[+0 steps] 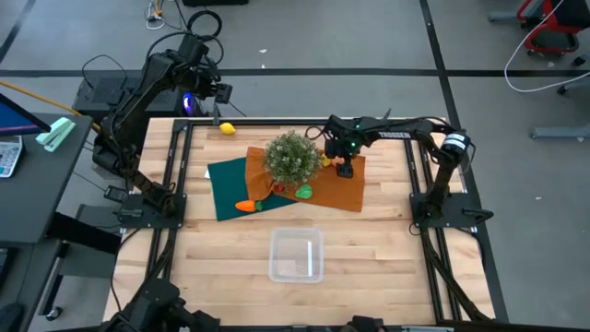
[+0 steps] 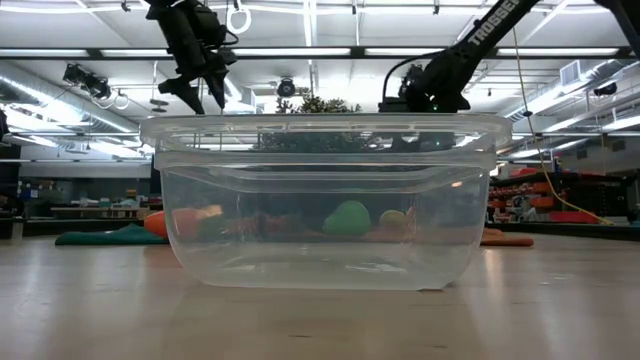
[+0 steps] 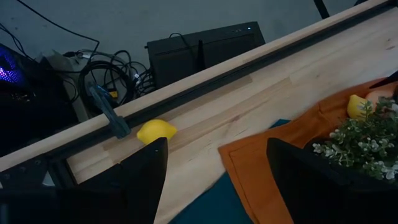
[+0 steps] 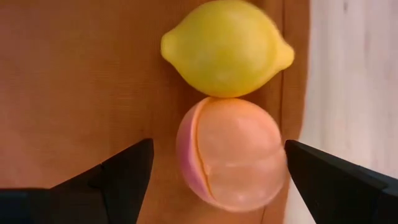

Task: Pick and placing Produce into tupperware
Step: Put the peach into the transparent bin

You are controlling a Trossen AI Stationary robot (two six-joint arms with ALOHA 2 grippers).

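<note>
The clear tupperware [image 1: 296, 254] [image 2: 325, 200] sits near the table's near edge. One yellow lemon [image 1: 226, 128] [image 3: 155, 131] lies on bare wood by the far edge. A second lemon [image 4: 227, 46] and the peach-coloured fruit [image 4: 233, 152] lie side by side on the orange cloth [image 1: 355, 189]. The carrot [image 1: 247, 206] and the green piece [image 1: 303, 192] rest by the cloths' near edges. My right gripper [image 4: 217, 149] [image 1: 343, 164] is open and points down, one finger on each side of the peach fruit. My left gripper [image 3: 214, 162] [image 1: 217, 92] hangs open, raised above the far left corner.
A bushy green plant [image 1: 292, 157] stands at the table's middle, where a dark green cloth [image 1: 230, 184] and the orange cloth meet, close to my right gripper. Black frame rails [image 1: 175, 166] run along the table's left, right and far sides. Cables and boxes lie on the floor beyond.
</note>
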